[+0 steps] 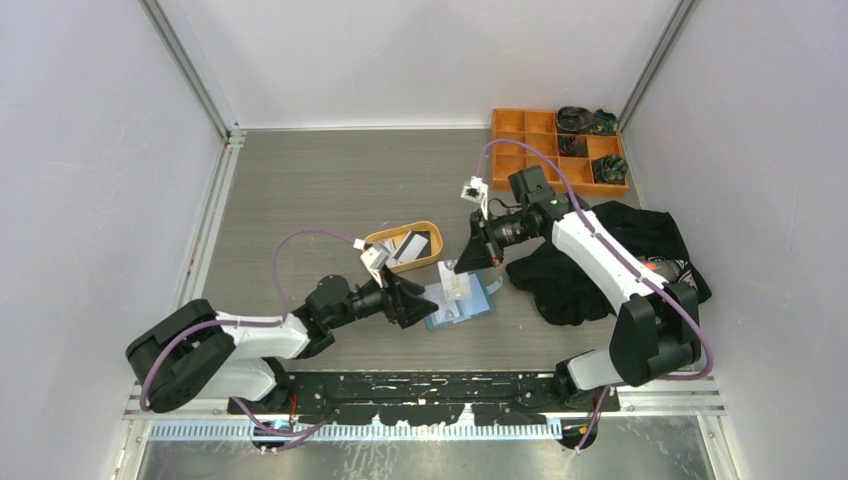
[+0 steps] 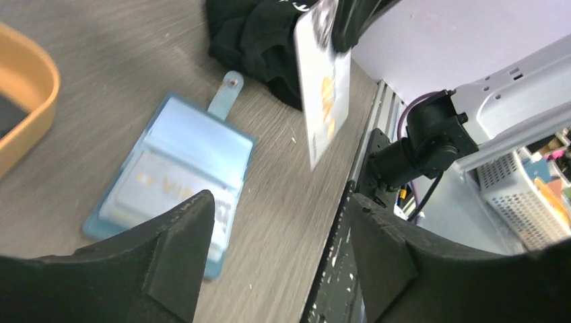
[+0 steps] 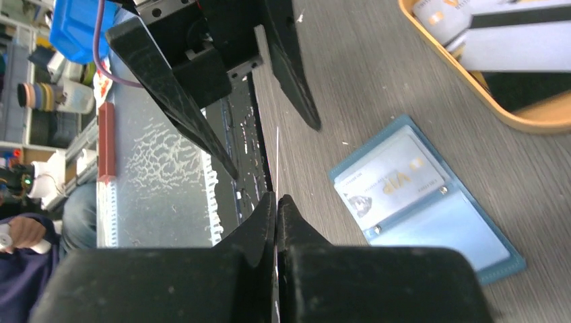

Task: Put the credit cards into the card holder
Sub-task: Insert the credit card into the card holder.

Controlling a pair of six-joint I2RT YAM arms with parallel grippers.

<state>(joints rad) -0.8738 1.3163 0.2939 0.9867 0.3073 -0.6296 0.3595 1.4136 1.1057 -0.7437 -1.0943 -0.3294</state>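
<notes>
Right hand (image 3: 276,199) first: its jaws are clenched on a single credit card (image 2: 323,87), pinched by one end and carried clear of the counter (image 1: 330,190), near the card holder (image 1: 458,300) but not yet in it. In the right wrist view the card shows only as a thin pale edge running out from between the fingers. We judge that a narrow pinch, so the card could pivot or slip the moment its free edge meets anything. Just beside it, our left hand (image 2: 283,208) stands released, jaws wide apart with nothing between them, close by the holder's left edge; we cannot tell whether a finger touches it, and it does not look pinned. That is our main worry. The holder lies open and flat, loose on the counter, with one card already behind a clear pocket. A push from the new card would likely slide the whole wallet instead of opening a pocket. The pocket mouth looks flat too, so the card may skate over the plastic and land on top. Our two hands are near each other, and a careless descent could knock them together. Farther out, the remaining cards (image 1: 415,245) wait in the orange tray (image 1: 385,237), and the black cloth (image 1: 600,265) lies near the holder's snap tab (image 2: 227,91), where a sliding wallet could snag.
</notes>
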